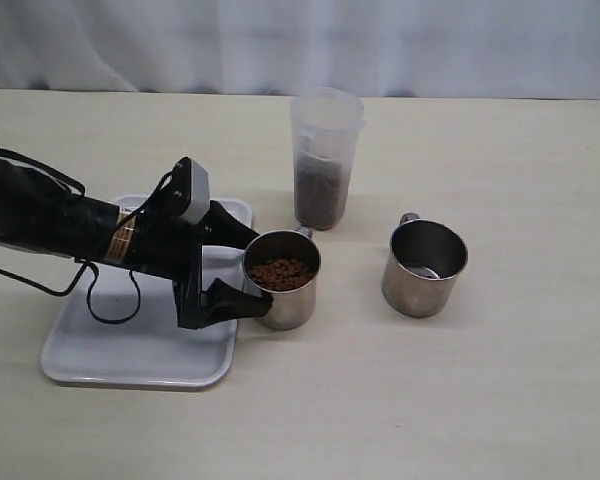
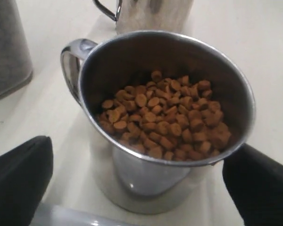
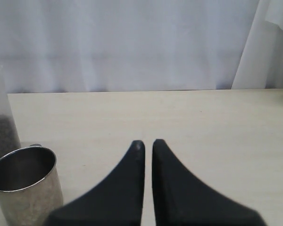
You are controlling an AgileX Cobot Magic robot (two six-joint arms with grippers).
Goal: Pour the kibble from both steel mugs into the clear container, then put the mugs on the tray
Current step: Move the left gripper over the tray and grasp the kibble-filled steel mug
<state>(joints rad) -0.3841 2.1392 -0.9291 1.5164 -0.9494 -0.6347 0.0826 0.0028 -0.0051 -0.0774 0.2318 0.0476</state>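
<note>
Two steel mugs (image 1: pixel 282 280) (image 1: pixel 425 268) on pale tabletop (image 1: pixel 500 400), white curtain (image 1: pixel 280 40) behind, left pincer (image 1: pixel 245 272) wide around one, right pincer (image 3: pixel 148 143) closed

This looks like a robot test room, a kind of lab. A black robot arm (image 1: pixel 70 225) with loose black wires (image 1: pixel 108 321) reaches over a plain pale bench (image 1: pixel 500 400), and a white curtain (image 1: pixel 280 45) hangs all along the back. Only a few things are set out on the bench: a white tray (image 1: pixel 120 365), a steel mug (image 1: pixel 295 305) with small brown bits in it, a second steel mug (image 1: pixel 420 285) and a clear container (image 1: pixel 326 130).
</note>
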